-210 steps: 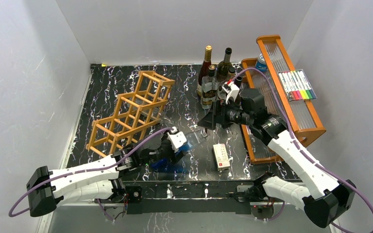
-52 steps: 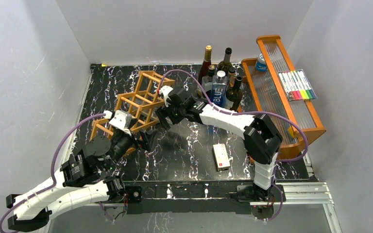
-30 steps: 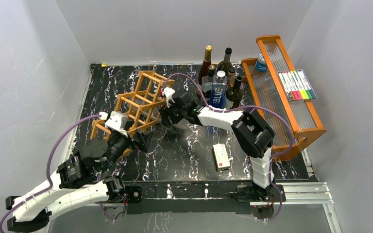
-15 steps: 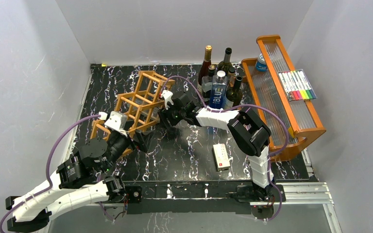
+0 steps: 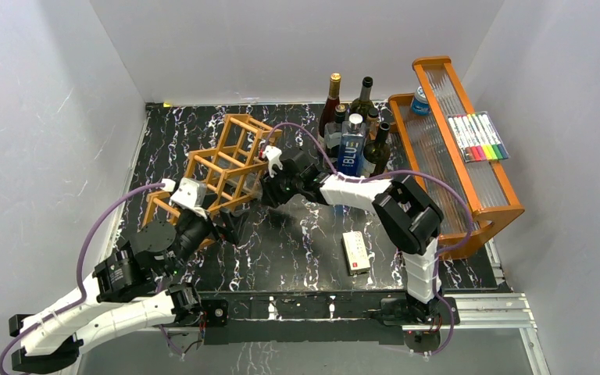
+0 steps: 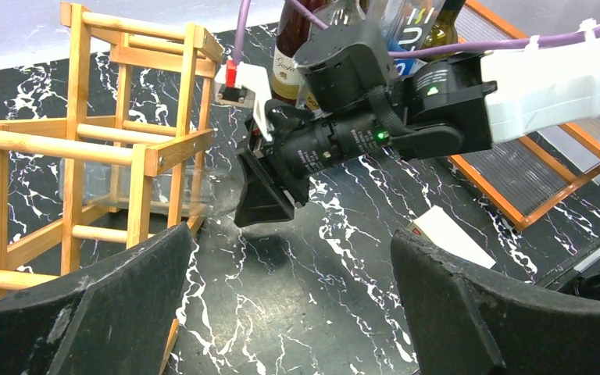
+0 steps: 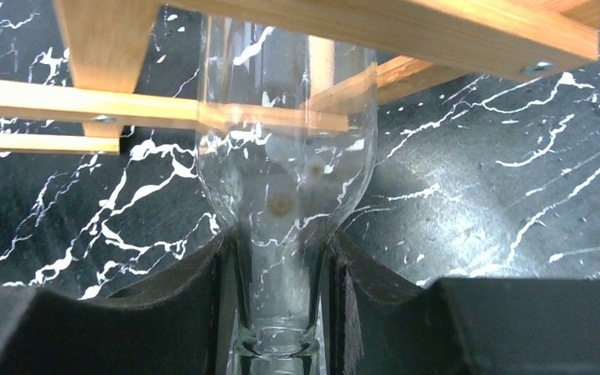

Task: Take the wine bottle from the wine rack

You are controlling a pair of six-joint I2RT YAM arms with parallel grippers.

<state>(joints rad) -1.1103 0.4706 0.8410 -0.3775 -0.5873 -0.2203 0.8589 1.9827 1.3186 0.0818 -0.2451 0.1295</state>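
The wine rack (image 5: 220, 166) is an orange-brown wooden lattice lying tilted on the black marble table. A clear glass wine bottle (image 7: 285, 160) lies in a low cell of the rack (image 7: 344, 27), neck pointing out toward my right wrist. My right gripper (image 7: 277, 262) is shut on the bottle's neck, one finger pressed to each side. In the left wrist view the bottle's body (image 6: 144, 191) shows faintly inside the rack (image 6: 137, 152), with the right gripper (image 6: 266, 199) at its mouth end. My left gripper (image 6: 293, 266) hovers open over bare table beside the rack's near end.
Several upright bottles (image 5: 351, 129) stand at the back. An orange-brown tiered tray (image 5: 453, 156) with markers (image 5: 476, 137) and a blue can (image 5: 419, 100) fills the right side. A white box (image 5: 356, 251) lies near the front edge.
The right gripper's fingers have closed onto the bottle's neck. Both arms have moved a good way; the left gripper remains open.
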